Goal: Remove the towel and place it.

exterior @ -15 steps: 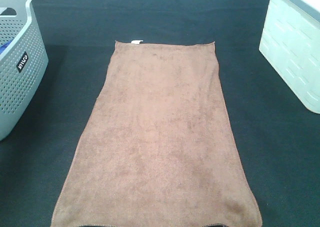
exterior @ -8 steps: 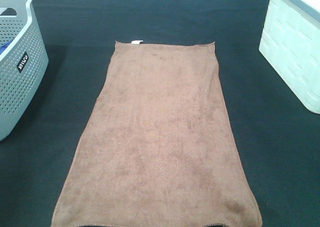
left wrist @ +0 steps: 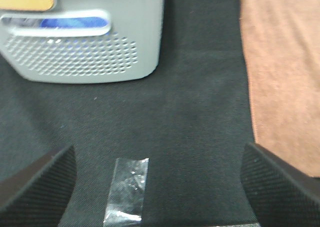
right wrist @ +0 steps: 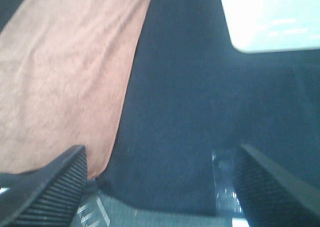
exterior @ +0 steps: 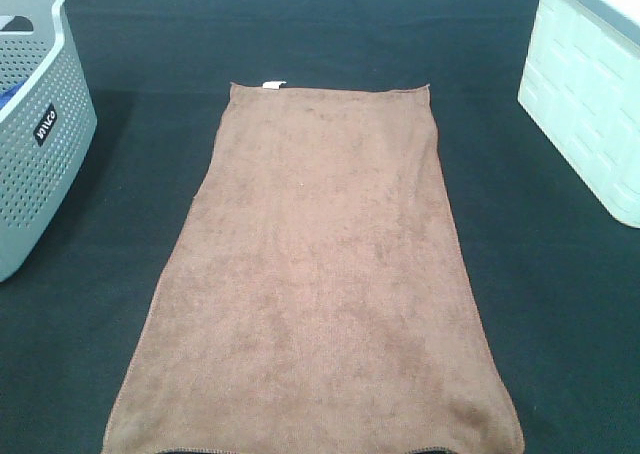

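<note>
- Grey perforated basket [exterior: 35,124] stands at the far left of the black surface [exterior: 120,204].
- Left gripper [left wrist: 157,187] – jaws apart, holding nothing, above bare cloth beside a clear tape strip [left wrist: 127,189].
- Brown towel [exterior: 320,284] lies flat, centred, white tag [exterior: 273,83] at its far edge.
- Right gripper [right wrist: 160,187] – jaws apart, empty.
- White bin [exterior: 590,94] far right.

towel [exterior: 318,274]: plain brown, small white tag [exterior: 272,83] | table cloth [exterior: 540,274]: black | basket [exterior: 40,144]: grey, dotted with holes, black label | bin [exterior: 585,104]: pale white-green, brick-like relief | fingers [left wrist: 42,182]: black, ribbed
</note>
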Controlling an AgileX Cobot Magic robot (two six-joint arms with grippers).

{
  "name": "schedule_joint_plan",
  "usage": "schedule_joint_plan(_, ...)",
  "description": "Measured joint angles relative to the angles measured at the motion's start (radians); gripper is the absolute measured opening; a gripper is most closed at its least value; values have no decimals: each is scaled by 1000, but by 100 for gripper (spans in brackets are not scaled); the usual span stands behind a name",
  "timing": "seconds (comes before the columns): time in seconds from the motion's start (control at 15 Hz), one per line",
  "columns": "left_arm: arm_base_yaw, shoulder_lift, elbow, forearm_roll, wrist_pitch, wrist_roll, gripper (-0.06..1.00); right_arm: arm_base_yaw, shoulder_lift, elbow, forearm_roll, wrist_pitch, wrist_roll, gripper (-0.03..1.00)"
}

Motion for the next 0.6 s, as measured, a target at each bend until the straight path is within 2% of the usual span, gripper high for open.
schedule_joint_plan(0.13, -43, -75, 3, 5, 0, 0, 84, 0, -57, 42, 0, -24, -21, 76)
schedule_joint_plan(0.27, -44, -179, 4, 6, 1, 0, 83, 0, -57, 72, 0, -74, -40, 76)
schedule_joint_plan(0.4, -44, -198, 4, 2, 2, 0, 83, 0, -57, 99, 0, -136, -47, 76)
schedule_joint_plan(0.6, -44, -198, 4, -2, 2, 0, 82, 0, -57, 106, 0, -139, -48, 76)
